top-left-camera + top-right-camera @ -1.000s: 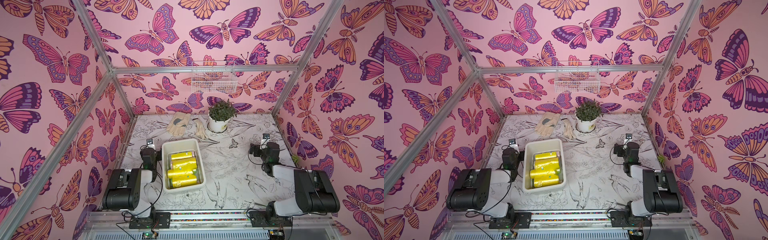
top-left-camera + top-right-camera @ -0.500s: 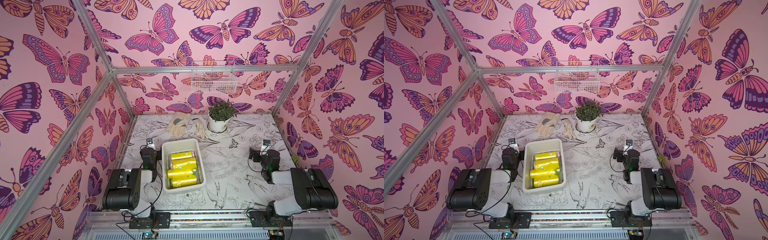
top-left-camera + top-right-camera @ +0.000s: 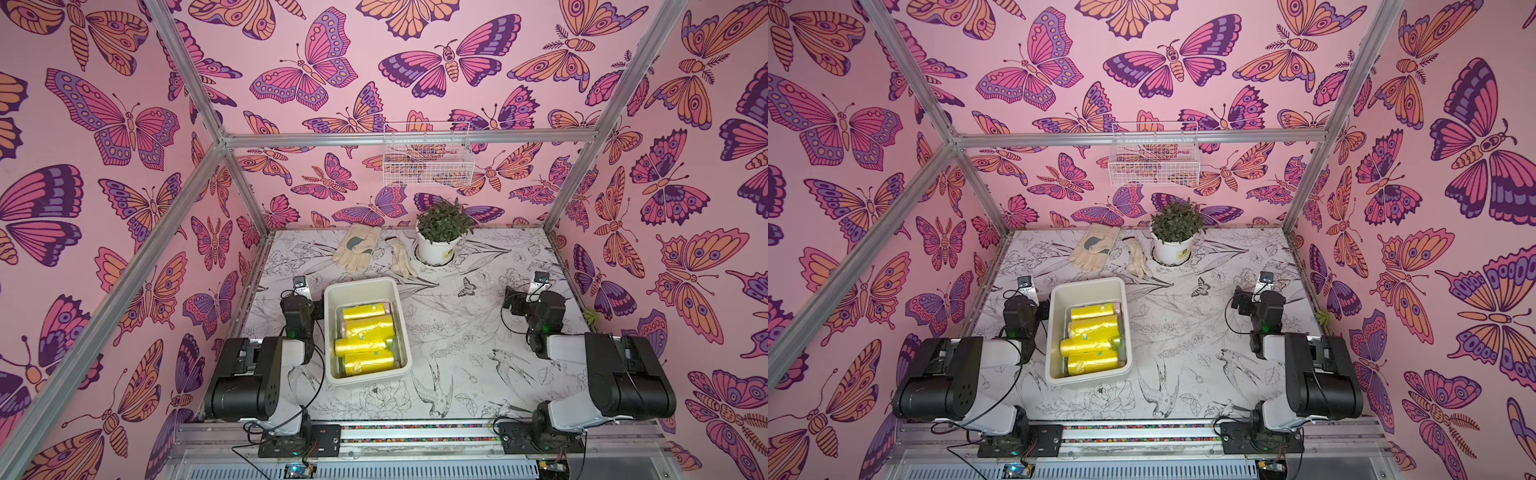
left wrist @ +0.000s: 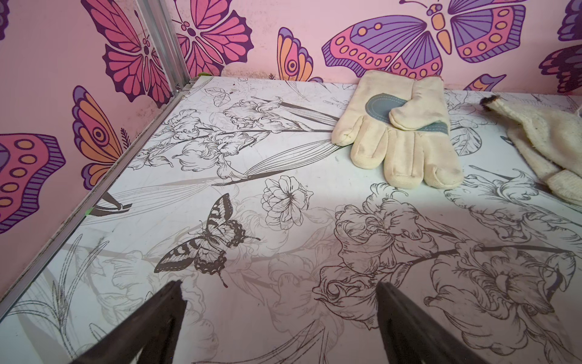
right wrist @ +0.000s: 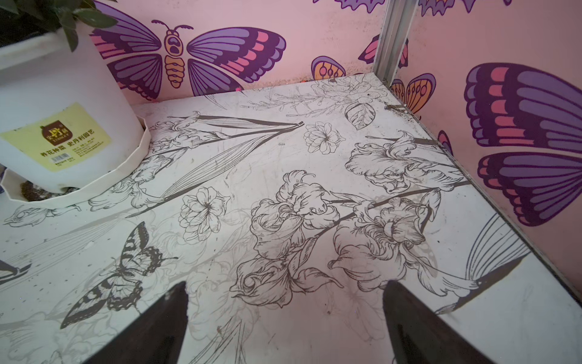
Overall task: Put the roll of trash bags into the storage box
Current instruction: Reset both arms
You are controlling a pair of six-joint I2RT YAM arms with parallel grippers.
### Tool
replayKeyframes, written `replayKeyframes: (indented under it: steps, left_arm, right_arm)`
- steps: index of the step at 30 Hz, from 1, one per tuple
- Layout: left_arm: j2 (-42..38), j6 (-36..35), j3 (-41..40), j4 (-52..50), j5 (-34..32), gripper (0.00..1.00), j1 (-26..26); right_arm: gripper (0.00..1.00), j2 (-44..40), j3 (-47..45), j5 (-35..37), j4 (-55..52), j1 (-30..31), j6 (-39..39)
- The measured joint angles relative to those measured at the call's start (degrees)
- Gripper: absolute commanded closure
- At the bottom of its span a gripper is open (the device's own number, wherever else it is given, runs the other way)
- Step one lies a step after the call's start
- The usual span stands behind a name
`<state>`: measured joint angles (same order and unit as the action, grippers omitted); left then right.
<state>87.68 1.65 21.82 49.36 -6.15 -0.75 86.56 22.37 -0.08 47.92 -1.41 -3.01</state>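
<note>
The off-white storage box [image 3: 362, 286] [image 3: 1087, 284] stands on the table's left half in both top views. Several yellow rolls of trash bags [image 3: 368, 332] [image 3: 1094, 329] lie side by side inside it. My left gripper [image 3: 300, 306] [image 3: 1022, 311] rests just left of the box, outside it. In the left wrist view it [image 4: 279, 285] is open over bare table, with nothing between its fingers. My right gripper [image 3: 536, 300] [image 3: 1261, 300] sits near the right wall, far from the box. It [image 5: 286, 283] is also open and empty over the printed tabletop.
Two cream work gloves [image 3: 356, 249] [image 4: 400, 132] lie behind the box. A white plant pot [image 3: 436, 249] [image 5: 59, 132] stands at the back centre, and a white wire basket [image 3: 428, 158] hangs on the back wall. Pink walls and metal frame posts close in three sides.
The right arm has shifted slightly near the right wall. The left arm, the box and the rolls have not moved. Both grippers stay open.
</note>
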Motion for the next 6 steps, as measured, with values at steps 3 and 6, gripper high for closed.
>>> replayKeyframes:
  steps: [3, 6]
  left_arm:
    - [0.00, 0.00, 0.00, 0.00, 0.00, 0.01, 0.00]
    - [0.00, 0.00, 0.00, 0.00, 0.02, 0.01, 0.00]
  right_arm:
    - [0.01, 0.00, 0.13, -0.02, -0.48, 0.00, 0.00]
    - [0.01, 0.00, 0.20, -0.02, -0.90, 0.00, 0.00]
